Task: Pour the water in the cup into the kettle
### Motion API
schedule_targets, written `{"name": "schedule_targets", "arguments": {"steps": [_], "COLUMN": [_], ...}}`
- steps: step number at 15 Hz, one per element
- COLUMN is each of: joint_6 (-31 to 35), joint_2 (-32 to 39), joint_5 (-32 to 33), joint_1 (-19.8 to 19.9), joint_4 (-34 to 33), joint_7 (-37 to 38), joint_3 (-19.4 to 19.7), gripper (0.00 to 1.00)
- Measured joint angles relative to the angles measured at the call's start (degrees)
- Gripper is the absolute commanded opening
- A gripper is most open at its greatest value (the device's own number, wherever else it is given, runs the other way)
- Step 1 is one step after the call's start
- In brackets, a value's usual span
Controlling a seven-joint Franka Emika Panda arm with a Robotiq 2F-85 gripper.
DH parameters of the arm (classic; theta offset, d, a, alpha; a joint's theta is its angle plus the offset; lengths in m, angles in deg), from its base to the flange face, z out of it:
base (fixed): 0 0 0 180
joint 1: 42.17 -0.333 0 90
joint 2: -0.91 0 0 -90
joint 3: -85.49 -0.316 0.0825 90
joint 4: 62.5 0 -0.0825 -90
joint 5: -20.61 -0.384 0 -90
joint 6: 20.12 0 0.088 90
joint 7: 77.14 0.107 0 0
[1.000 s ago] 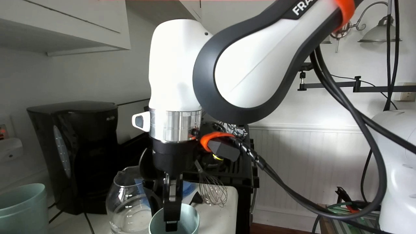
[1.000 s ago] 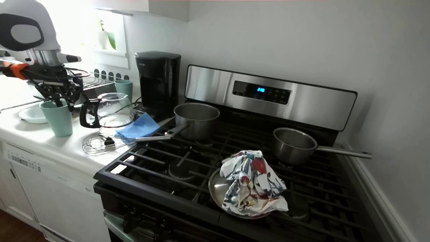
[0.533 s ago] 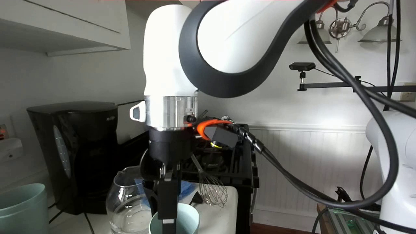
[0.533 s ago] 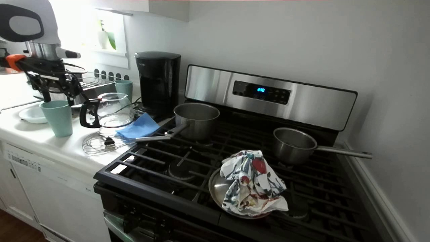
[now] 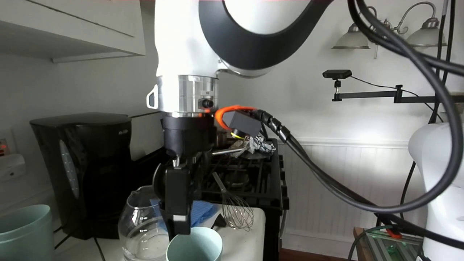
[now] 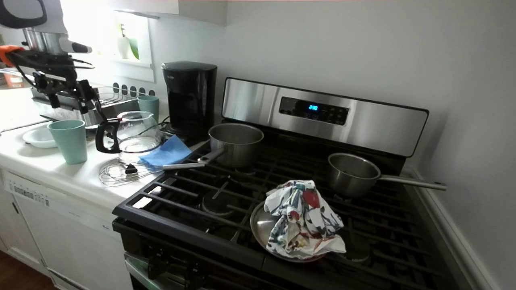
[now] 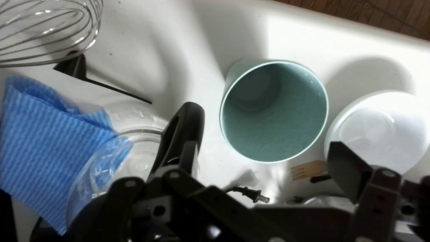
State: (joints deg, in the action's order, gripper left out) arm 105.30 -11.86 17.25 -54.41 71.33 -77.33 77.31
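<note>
The cup (image 6: 68,143), pale teal and handleless, stands upright on the white counter. In the wrist view I look down into the cup (image 7: 268,127); whether water lies in its shaded bottom I cannot tell. Above it hangs my gripper (image 6: 69,104), its jaws wide apart with nothing between them. Both fingertips are clear of the cup's rim. In the wrist view the gripper (image 7: 264,148) shows one finger by the carafe handle and one over a white bowl. The kettle, a glass carafe, is in view.
A glass carafe (image 6: 139,133) with a black handle stands beside the cup. Around are a white bowl (image 7: 379,131), whisk (image 7: 50,30), blue cloth (image 7: 50,148), a larger-looking teal tub (image 5: 27,232), coffee maker (image 6: 189,96) and a steel pot (image 6: 236,145) on the stove.
My gripper has risen from the cup's rim, where one fingertip was at or inside the mouth, and its jaws have spread wider. The cup has stayed in place.
</note>
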Motion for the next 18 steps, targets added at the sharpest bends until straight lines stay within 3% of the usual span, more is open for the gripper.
{"name": "schedule_targets", "arguments": {"steps": [9, 11, 18], "joint_6": [-2.40, -1.92, 2.65], "joint_2": [-3.05, -2.94, -0.94], "joint_5": [16.77, 20.55, 32.42], "joint_1": [4.28, 4.97, 7.16], "joint_4": [-2.23, -2.65, -2.83], "joint_7": [18.29, 22.01, 33.51], "joint_3": [-3.79, -4.82, -7.08], "gripper": [0.04, 0.00, 0.00]}}
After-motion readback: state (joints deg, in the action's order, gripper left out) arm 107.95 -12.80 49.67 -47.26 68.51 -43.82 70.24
